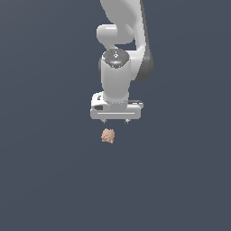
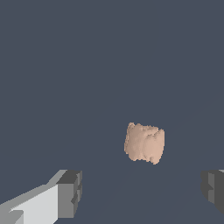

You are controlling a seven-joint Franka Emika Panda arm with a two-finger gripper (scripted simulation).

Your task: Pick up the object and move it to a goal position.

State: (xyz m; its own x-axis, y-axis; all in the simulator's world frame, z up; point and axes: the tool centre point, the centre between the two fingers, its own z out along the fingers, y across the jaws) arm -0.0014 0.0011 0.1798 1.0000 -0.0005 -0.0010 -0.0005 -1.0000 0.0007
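The object point(image 1: 108, 135) is a small peach-tan knobbly lump on the dark grey floor, just below the gripper in the exterior view. It also shows in the wrist view point(image 2: 145, 143), ahead of the fingers and nearer one of them. My white gripper point(image 1: 115, 121) points straight down and hangs above the object. It is open and empty. In the wrist view the two dark fingertips point(image 2: 70, 193) stand wide apart with the gripper's middle point(image 2: 142, 189) near the object. The object touches neither finger.
A plain dark grey surface point(image 1: 49, 180) spreads all around. The white arm point(image 1: 119, 40) rises above the gripper toward the top of the exterior view.
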